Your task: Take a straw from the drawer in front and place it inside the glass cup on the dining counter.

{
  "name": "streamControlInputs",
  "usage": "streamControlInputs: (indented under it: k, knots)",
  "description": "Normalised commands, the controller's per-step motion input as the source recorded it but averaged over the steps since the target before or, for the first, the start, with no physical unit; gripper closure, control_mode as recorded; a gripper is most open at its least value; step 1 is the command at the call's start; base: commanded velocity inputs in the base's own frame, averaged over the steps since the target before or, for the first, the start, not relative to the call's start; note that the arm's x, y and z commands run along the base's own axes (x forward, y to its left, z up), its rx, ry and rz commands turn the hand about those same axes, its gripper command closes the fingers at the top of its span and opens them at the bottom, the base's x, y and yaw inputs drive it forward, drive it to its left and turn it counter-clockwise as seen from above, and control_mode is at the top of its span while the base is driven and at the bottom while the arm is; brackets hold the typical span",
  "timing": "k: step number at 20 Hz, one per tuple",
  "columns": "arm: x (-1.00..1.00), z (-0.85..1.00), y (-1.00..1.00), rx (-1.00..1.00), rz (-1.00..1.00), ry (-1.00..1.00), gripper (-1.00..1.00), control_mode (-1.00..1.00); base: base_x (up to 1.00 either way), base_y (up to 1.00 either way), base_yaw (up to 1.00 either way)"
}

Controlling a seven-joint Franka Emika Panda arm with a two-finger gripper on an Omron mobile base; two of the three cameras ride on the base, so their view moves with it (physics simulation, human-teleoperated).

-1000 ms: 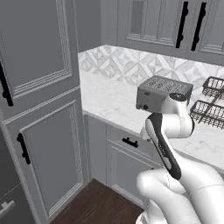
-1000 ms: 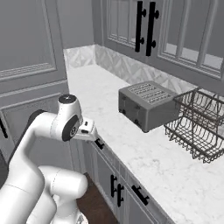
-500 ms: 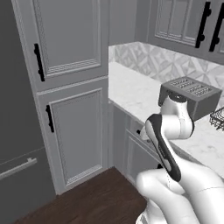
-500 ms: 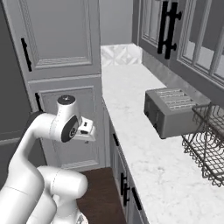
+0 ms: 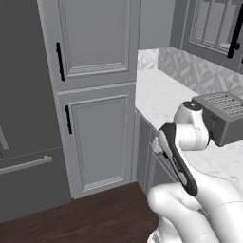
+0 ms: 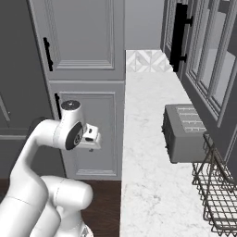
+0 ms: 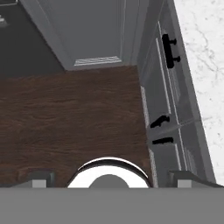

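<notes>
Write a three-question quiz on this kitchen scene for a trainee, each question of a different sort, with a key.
1. True or false: the grey slotted toaster stands on the dark wood floor.
2. Which thing stands next to the toaster, at the lower right of the right base view? A) a wire dish rack B) a dark blue bowl C) a white paper-towel roll
3. Fill in: the bar handles on the tall grey cabinet doors are coloured ____.

Key
1. False: it stands on the white marble worktop.
2. A
3. black
</notes>
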Motion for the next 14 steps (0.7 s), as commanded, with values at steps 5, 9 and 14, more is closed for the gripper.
streamControlInputs:
  k: [5,9,14]
  knots:
    - [0.26,-0.01,0.38,-0.24,0.02,0.26,-1.00,-1.00,0.00,0.00,0.00]
    - [0.80,-0.03,0.83,-0.57,-0.02,0.44,-1.00,-1.00,0.00,0.00,0.00]
    - [0.93,-0.14,0.94,-0.53,-0.04,0.29,-1.00,-1.00,0.00,0.00,0.00]
